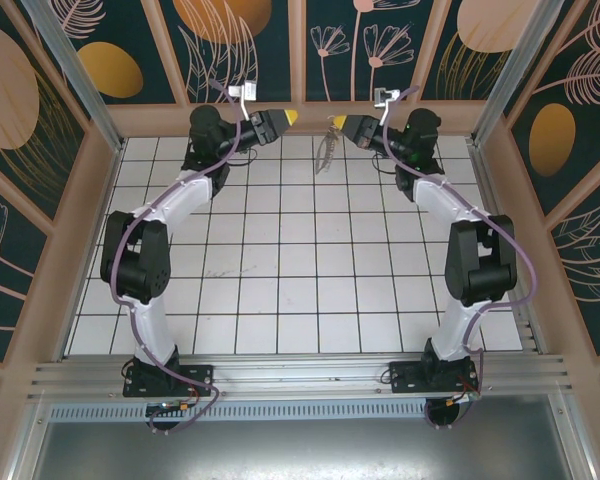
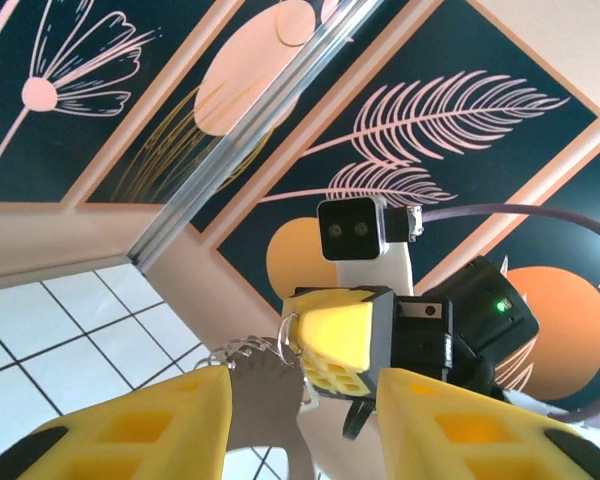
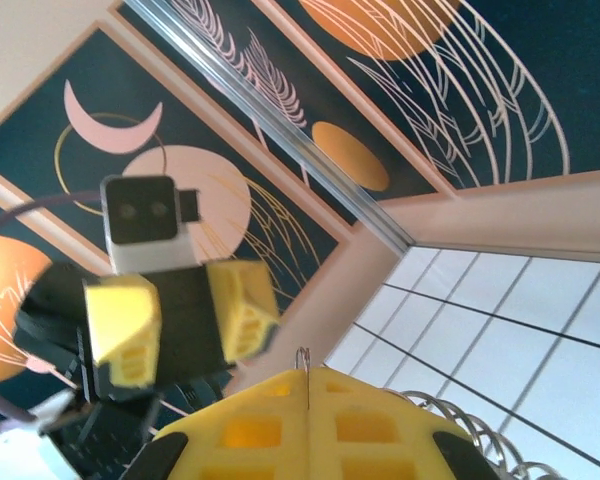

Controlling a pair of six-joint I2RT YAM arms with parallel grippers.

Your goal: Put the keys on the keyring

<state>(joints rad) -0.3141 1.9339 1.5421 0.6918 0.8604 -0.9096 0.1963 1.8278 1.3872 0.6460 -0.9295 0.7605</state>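
Pinching keyring (image 1: 327, 150), right gripper (image 1: 337, 123) hides its top end

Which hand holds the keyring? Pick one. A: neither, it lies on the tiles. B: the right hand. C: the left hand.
B: the keyring hangs from the shut right hand, off the tiles, while the left hand stands open beside it.
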